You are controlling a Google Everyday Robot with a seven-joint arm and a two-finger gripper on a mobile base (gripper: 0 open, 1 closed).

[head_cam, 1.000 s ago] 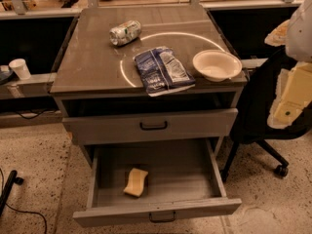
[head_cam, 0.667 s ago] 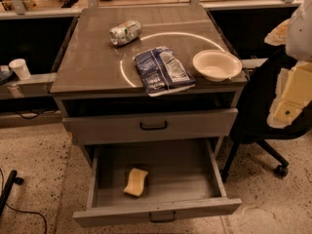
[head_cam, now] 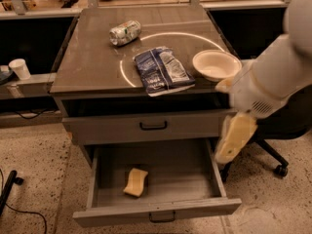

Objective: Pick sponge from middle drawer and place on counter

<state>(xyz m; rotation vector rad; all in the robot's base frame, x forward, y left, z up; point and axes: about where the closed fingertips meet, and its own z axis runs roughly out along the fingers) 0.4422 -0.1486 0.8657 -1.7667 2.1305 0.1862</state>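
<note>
The pale yellow sponge point(head_cam: 135, 182) lies inside the middle drawer point(head_cam: 195, 209), left of its centre. The drawer is pulled open at the bottom of the grey cabinet. The counter point(head_cam: 90, 62) is the cabinet's flat top with a thin white circle line. My gripper point(head_cam: 234, 139) hangs on the white arm at the right, beside the cabinet's right edge and above the drawer's right side. It is apart from the sponge.
On the counter lie a crushed can point(head_cam: 125, 32), a blue snack bag point(head_cam: 162, 70) and a white bowl point(head_cam: 216, 65). The upper drawer point(head_cam: 153, 126) is closed. An office chair base point(head_cam: 273, 160) stands at the right and a paper cup point(head_cam: 19, 68) at the left.
My arm and gripper have swung in from the right edge toward the cabinet, now beside the bowl and over the drawer's right side. The sponge and the counter items have not moved.
</note>
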